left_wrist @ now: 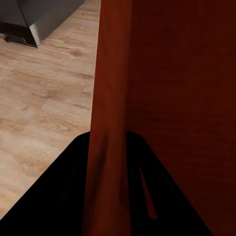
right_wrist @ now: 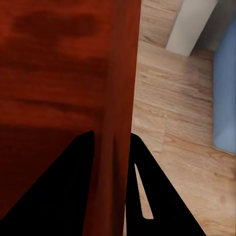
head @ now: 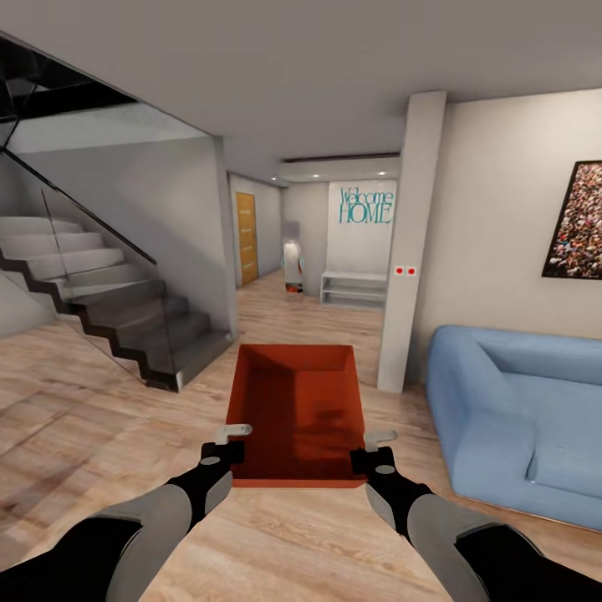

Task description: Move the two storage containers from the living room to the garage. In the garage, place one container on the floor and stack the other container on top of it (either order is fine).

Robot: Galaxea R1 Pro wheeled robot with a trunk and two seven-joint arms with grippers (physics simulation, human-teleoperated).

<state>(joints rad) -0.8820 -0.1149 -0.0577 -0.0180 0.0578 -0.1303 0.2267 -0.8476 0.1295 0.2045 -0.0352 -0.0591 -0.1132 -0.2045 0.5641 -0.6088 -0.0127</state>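
An orange-red rectangular open-top bin (head: 299,410) is held in the air over the pale wood-plank floor (head: 84,418), in front of the robot. Nothing lies inside it. The left gripper (head: 227,443) clamps the left wall (left_wrist: 109,113), one finger on each side; the right gripper (head: 374,449) clamps the right wall (right_wrist: 120,98) likewise. The near wall hides the bottom's front strip. A blue fabric sofa (head: 518,410) is cut off at the right edge.

A home interior is shown: a blue sofa (head: 518,418), a staircase (head: 109,293), wood-plank floor (head: 75,418) and a "Welcome HOME" sign (head: 365,206) are seen.
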